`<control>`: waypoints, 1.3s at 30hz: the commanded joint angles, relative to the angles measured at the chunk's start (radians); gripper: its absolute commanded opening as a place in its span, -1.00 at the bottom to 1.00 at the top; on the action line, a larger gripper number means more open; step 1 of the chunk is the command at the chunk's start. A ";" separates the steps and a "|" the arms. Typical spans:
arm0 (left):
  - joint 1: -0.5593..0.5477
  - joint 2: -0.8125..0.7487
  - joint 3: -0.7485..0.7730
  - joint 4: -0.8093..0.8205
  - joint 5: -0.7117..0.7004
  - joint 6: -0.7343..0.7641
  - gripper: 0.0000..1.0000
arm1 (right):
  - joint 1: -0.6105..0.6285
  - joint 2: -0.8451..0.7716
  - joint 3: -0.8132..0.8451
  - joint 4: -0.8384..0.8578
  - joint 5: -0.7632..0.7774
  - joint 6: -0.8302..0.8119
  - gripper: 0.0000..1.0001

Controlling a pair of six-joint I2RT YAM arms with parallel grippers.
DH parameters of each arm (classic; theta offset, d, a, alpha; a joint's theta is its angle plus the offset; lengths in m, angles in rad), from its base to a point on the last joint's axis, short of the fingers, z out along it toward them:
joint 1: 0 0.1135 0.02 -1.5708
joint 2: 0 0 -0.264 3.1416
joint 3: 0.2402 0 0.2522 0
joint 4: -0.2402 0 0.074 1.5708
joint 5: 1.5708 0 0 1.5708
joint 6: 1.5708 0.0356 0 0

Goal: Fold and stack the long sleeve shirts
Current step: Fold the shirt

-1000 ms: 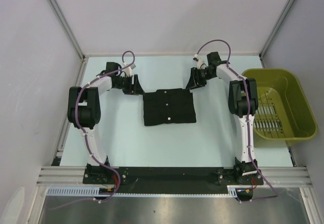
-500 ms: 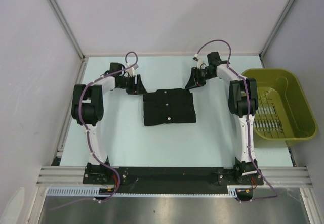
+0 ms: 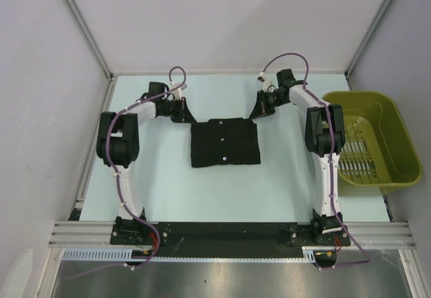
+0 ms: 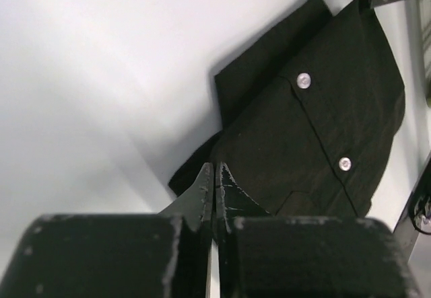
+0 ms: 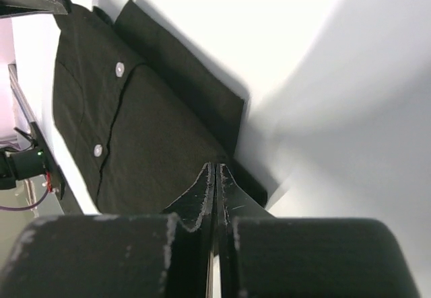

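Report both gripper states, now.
Left gripper: closed, tips at the far left corner of the black shirt; whether fabric is pinched cannot be told.
Right gripper: closed, tips at its far right corner; pinch likewise unclear.

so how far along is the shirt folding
Done: the black shirt lies folded into a compact rectangle. In hand: left gripper and right gripper are shut on its far corners, seemingly to straighten it. Left: straightening it and stacking; no stack is visible.
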 commanded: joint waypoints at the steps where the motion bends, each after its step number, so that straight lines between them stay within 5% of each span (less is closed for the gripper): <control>1: -0.026 -0.110 -0.004 0.059 0.076 -0.002 -1.00 | -0.031 -0.130 -0.016 -0.013 -0.030 0.008 -1.00; 8: -0.057 -0.129 0.008 0.080 0.067 -0.016 -1.00 | -0.081 -0.161 -0.043 -0.085 0.002 -0.043 -1.00; 27: -0.020 0.100 0.206 -0.046 -0.151 -0.001 -1.00 | -0.052 0.020 0.051 0.082 0.096 0.032 -1.00; 28: -0.019 0.089 0.202 -0.047 -0.159 0.004 -0.89 | -0.054 0.019 0.054 0.077 0.087 0.034 -1.00; 29: -0.010 0.082 0.199 -0.047 -0.160 0.005 -0.69 | -0.051 0.005 0.060 0.068 0.082 0.034 -0.93; 30: -0.002 0.069 0.194 -0.037 -0.132 -0.002 -0.45 | -0.052 -0.010 0.062 0.051 0.079 0.032 -0.54; 31: 0.010 0.018 0.158 -0.008 -0.099 -0.015 -0.04 | -0.057 -0.027 0.062 0.043 0.068 0.034 -0.37; 32: 0.036 -0.015 0.127 0.029 -0.017 -0.054 0.10 | -0.071 -0.051 0.057 0.039 0.061 0.037 -0.18; 33: 0.047 -0.058 0.095 0.107 0.017 -0.077 0.26 | -0.083 -0.100 0.056 0.039 0.045 0.048 0.24; 34: 0.053 -0.098 0.043 0.126 0.042 -0.102 0.57 | -0.094 -0.131 0.054 0.036 0.028 0.057 0.38; 36: 0.047 -0.217 0.000 0.143 0.120 -0.127 0.78 | -0.117 -0.227 0.019 0.030 -0.021 0.092 0.93; 37: 0.040 -0.254 -0.074 0.158 0.149 -0.200 0.99 | -0.115 -0.266 -0.021 0.039 -0.062 0.127 0.99; 39: -0.011 -0.377 -0.177 0.247 0.207 -0.290 0.99 | -0.092 -0.349 -0.187 0.098 -0.135 0.186 0.99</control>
